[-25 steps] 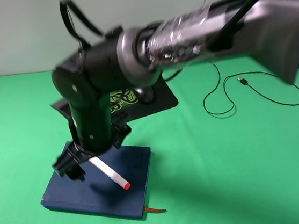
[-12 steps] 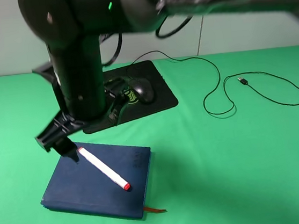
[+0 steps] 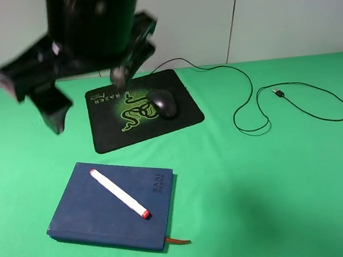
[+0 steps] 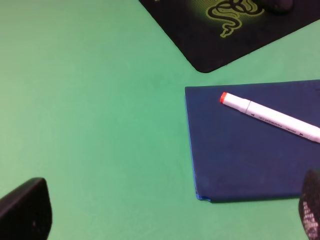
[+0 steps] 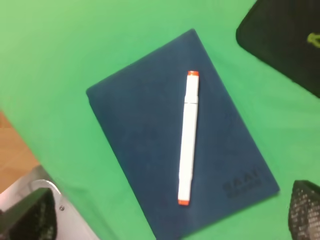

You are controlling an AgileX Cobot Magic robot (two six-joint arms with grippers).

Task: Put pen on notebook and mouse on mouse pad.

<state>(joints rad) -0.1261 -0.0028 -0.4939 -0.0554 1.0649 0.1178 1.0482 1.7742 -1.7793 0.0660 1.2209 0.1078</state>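
The white pen (image 3: 119,193) lies diagonally on the dark blue notebook (image 3: 94,215), free of any gripper. The black mouse (image 3: 163,102) sits on the black mouse pad (image 3: 112,126) near its right side, its cable (image 3: 261,102) trailing right. My right gripper (image 3: 86,100) hangs blurred high above the table's left, open and empty. In the right wrist view the pen (image 5: 188,137) and notebook (image 5: 135,125) lie far below the open gripper (image 5: 167,212). My left gripper (image 4: 167,212) is open too, near the notebook (image 4: 240,160) and pen (image 4: 272,117). The left gripper is outside the exterior high view.
Green cloth covers the table (image 3: 258,180). The cable loops on the right and ends in a USB plug (image 3: 277,92). An orange-brown ribbon (image 3: 178,241) sticks out of the notebook's near edge. A white wall stands behind the table.
My right gripper rose up and back from the notebook. The pen stayed lying on the notebook. The mouse has not moved.
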